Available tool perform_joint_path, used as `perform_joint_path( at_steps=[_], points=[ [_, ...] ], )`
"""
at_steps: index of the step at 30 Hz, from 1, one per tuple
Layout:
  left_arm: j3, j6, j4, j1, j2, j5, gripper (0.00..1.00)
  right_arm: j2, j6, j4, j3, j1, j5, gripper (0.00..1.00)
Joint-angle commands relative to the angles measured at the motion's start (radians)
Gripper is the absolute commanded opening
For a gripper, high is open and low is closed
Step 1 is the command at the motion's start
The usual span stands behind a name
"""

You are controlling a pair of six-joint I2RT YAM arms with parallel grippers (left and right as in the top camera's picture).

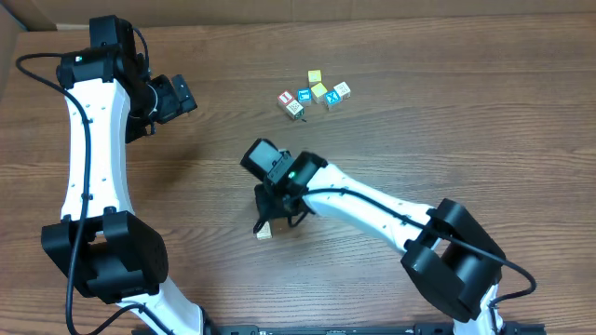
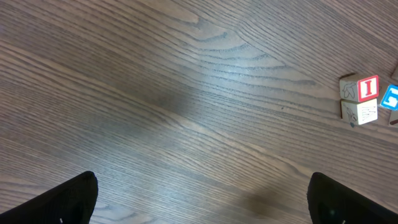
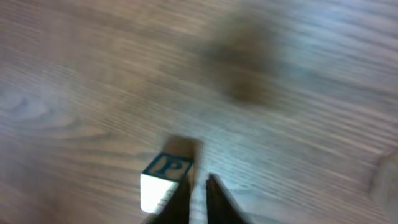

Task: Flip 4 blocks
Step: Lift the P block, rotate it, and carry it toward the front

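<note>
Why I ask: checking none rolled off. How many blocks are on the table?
8: seven in the far cluster; the P block lies beside the shut right claw, nearer the robot. More could hide under the right arm.

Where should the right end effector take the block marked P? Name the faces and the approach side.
Grip the P block by two opposite side faces, coming straight down from above. It is a small cube lying flat on the table with bare wood around it. The right end effector sits shut beside it, so it would likely need to open and centre first.
</note>
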Motion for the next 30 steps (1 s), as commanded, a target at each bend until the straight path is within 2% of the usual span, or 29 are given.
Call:
perform_joint_path(
  at_steps=[1, 10, 17, 30],
  points=[
    [-0.002, -0.014, -0.003, 0.0, 0.008, -0.006, 1.0, -0.003, -0.03, 0.052, -0.032, 0.058, -0.017, 0.04],
    [-0.002, -0.014, -0.003, 0.001, 0.008, -0.006, 1.0, -0.003, -0.082, 0.173, -0.034, 0.176, -0.004, 0.04],
    [-0.002, -0.014, -0.003, 0.001, 0.008, -0.006, 1.0, 0.043, -0.082, 0.181, -0.035, 0.229, 0.109, 0.04],
    [-0.002, -0.014, -0.003, 0.0, 0.008, -0.006, 1.0, 0.08, -0.074, 0.132, -0.035, 0.193, 0.191, 0.04]
  ],
)
